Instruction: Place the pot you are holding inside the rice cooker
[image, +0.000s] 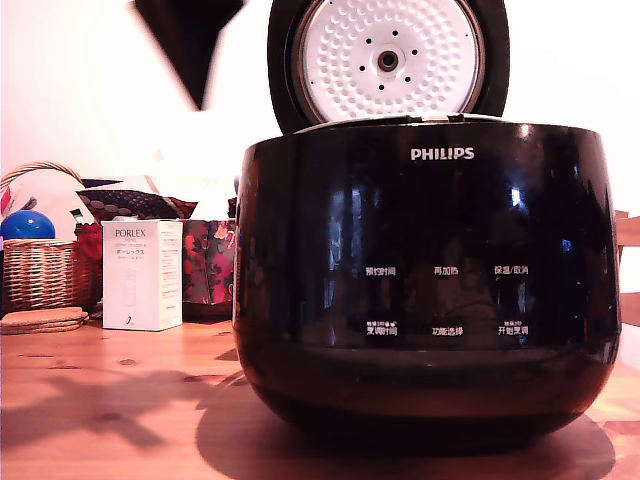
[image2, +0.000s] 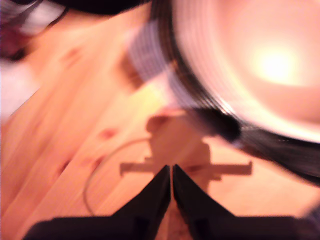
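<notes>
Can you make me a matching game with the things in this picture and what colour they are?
Things:
1. rice cooker
2. box marked PORLEX
3. ball
4. basket

Colours:
A. blue
B. woven tan
C. shiny black
D. white

Pairs: 1-C, 2-D, 3-A, 4-B

PHILIPS in white sits high on the rice cooker (image: 425, 280), with two rows of white Chinese button labels beneath it. To the cooker's left in the exterior view, a white box (image: 142, 275) reads PORLEX.
</notes>
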